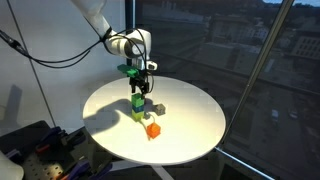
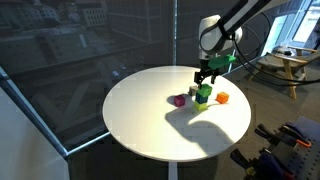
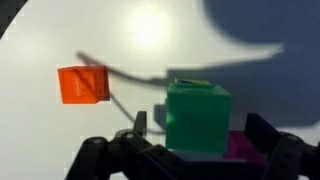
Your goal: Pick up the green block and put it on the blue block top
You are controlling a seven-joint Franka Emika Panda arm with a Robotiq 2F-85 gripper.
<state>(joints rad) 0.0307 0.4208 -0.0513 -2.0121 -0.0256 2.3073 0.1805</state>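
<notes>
Hand [image 1: 139, 85] spread wide, straddling small bright green cube [image 3: 197, 115], which sits raised, seemingly on a stack; small dark blue cube underneath visible. Small orange cube [image 3: 82, 85] at 10 o'clock. Best withdrawn straight up, no side-nudge.

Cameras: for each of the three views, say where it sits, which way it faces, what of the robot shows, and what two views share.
Exterior view: raised beside the round white table, looking down at it; arm enters upper left, gripper shows.
Exterior view: raised, looking down at the table; arm enters upper right.
Wrist view: on the wrist, facing the green block; only fingers show.
Shared: all three show the green block and orange block.
</notes>
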